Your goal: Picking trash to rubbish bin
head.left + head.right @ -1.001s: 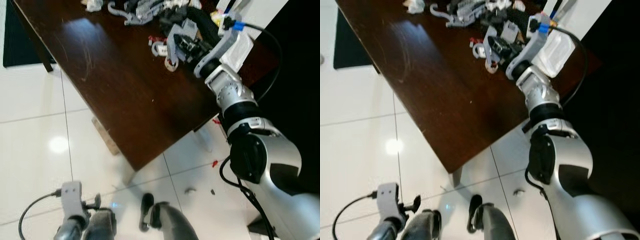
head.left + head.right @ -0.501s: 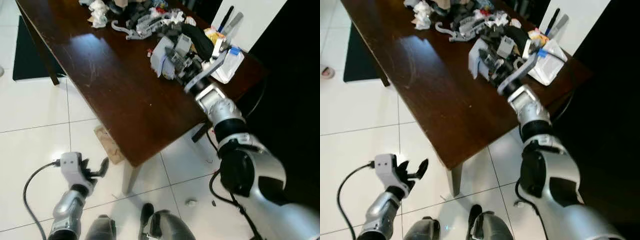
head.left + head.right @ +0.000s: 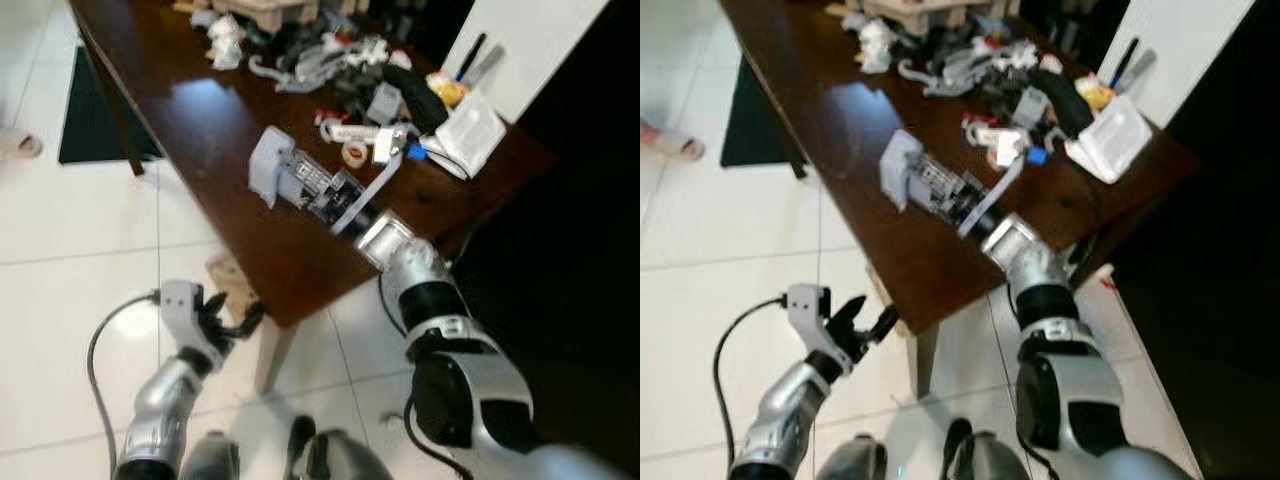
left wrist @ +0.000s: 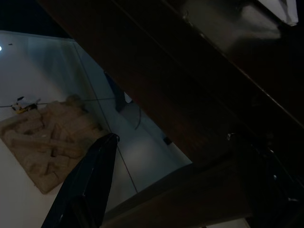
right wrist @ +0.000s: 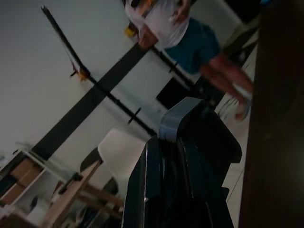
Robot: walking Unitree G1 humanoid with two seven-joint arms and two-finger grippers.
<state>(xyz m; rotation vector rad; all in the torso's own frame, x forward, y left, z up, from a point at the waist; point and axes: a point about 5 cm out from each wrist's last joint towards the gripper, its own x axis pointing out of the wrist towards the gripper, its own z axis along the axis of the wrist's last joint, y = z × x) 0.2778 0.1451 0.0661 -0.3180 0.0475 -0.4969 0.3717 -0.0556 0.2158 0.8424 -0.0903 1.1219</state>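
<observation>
**Grey block held above the bench edge, clutter heaped behind**

Much here is blurred. The right pincer (image 3: pixel 300 185) reaches over the dark wooden bench (image 3: pixel 215 125), its black fingers closed on a grey plastic piece (image 3: pixel 268 166), a boxy light-grey part. What the piece actually is cannot be made out. It hangs well above the bench top near the front edge, apart from the pile. In the right wrist view the same grey piece (image 5: pixel 183 114) shows as a rounded pale cap over a black body, clamped between the fingers (image 5: pixel 152 190); beyond it a person (image 5: pixel 180 28) in a white top and blue shorts is cut off by the picture's edge.

At the far end of the bench lies a heap of clutter (image 3: pixel 335 65): grey and black plastic parts, crumpled white paper (image 3: pixel 225 40), a roll of tape (image 3: pixel 354 153), and a clear plastic pack (image 3: pixel 468 130) near the corner. No writing or label can be read anywhere.

The left pincer (image 3: pixel 865 322) hovers high over the white tiled floor (image 3: pixel 60 290), beside the bench's front edge, fingers spread apart and holding nothing. The left wrist view is dark; one black finger (image 4: pixel 88 183), the bench's underside and a beige flattened cardboard piece (image 4: pixel 47 142) on the floor can be told.
</observation>
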